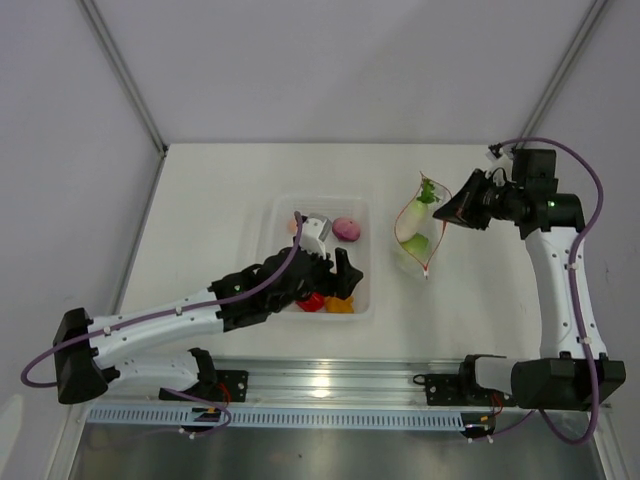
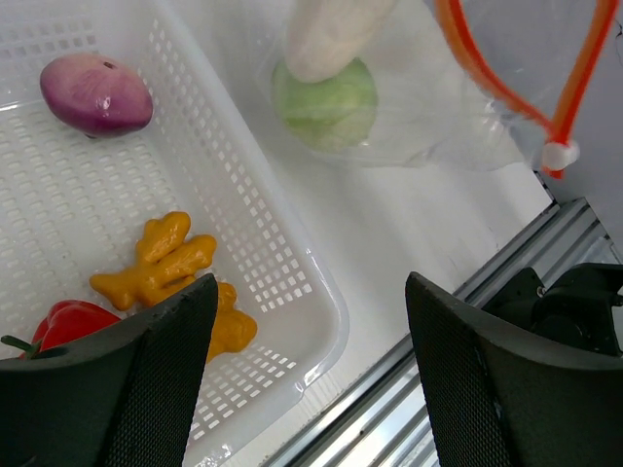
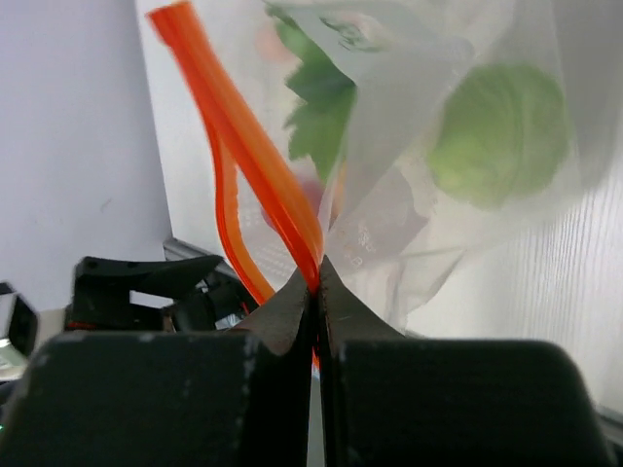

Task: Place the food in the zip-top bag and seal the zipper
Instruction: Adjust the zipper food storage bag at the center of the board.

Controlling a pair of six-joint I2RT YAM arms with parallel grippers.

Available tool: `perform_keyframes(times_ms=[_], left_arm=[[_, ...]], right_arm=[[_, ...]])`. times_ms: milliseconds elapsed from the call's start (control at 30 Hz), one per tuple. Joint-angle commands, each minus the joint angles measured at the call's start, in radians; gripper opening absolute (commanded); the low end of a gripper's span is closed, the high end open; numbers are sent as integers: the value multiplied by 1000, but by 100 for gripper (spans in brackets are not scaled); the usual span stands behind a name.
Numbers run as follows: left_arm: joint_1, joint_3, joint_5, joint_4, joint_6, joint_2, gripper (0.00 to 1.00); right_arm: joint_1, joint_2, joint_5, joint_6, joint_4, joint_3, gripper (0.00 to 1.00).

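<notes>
The clear zip-top bag (image 1: 418,232) stands right of the basket with its mouth open. My right gripper (image 3: 317,284) is shut on its orange-red zipper (image 3: 251,146) and holds it up. Inside the bag lie the green cabbage (image 2: 325,105) and the white radish (image 2: 331,34). My left gripper (image 2: 311,360) is open and holds nothing, hovering over the near right corner of the white basket (image 2: 292,243). In the basket lie the purple onion (image 2: 95,92), the orange-yellow lumpy piece (image 2: 161,268) and the red bell pepper (image 2: 60,326), which is partly hidden by my finger.
The perforated white basket (image 1: 283,212) sits mid-table. A metal rail (image 1: 340,385) runs along the near edge with both arm bases on it. Grey walls close in the table at the back and sides.
</notes>
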Motion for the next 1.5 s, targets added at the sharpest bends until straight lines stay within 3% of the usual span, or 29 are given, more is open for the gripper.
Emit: perform_keyframes(times_ms=[0, 200, 367, 600, 800, 1067, 1200, 1233, 1367, 1400, 1467], left_arm=[[8, 11, 27, 14, -3, -11, 80], [25, 51, 65, -6, 3, -12, 82], [28, 101, 142, -18, 9, 46, 86], [31, 166, 244, -44, -14, 133, 85], [31, 278, 186, -193, -34, 228, 85], [38, 394, 211, -245, -58, 308, 82], [63, 456, 238, -270, -54, 402, 61], [66, 450, 254, -249, -50, 411, 50], [69, 532, 320, -276, -12, 486, 23], [72, 554, 353, -283, -1, 503, 1], [75, 632, 404, -299, 25, 522, 1]], right_arm=[[0, 40, -43, -12, 10, -112, 0], [68, -66, 20, 34, 11, -70, 0], [101, -42, 66, 42, 71, -305, 0], [230, -94, 156, 112, 88, -210, 0], [290, -112, 209, 138, 80, -210, 0], [406, -111, 376, 164, 44, -183, 0], [466, -114, 471, 173, 8, -158, 0], [471, -115, 480, 174, 10, -158, 0], [477, -129, 503, 163, 27, -172, 0], [473, -127, 506, 148, 34, -173, 0], [468, -103, 517, 132, -22, -137, 0]])
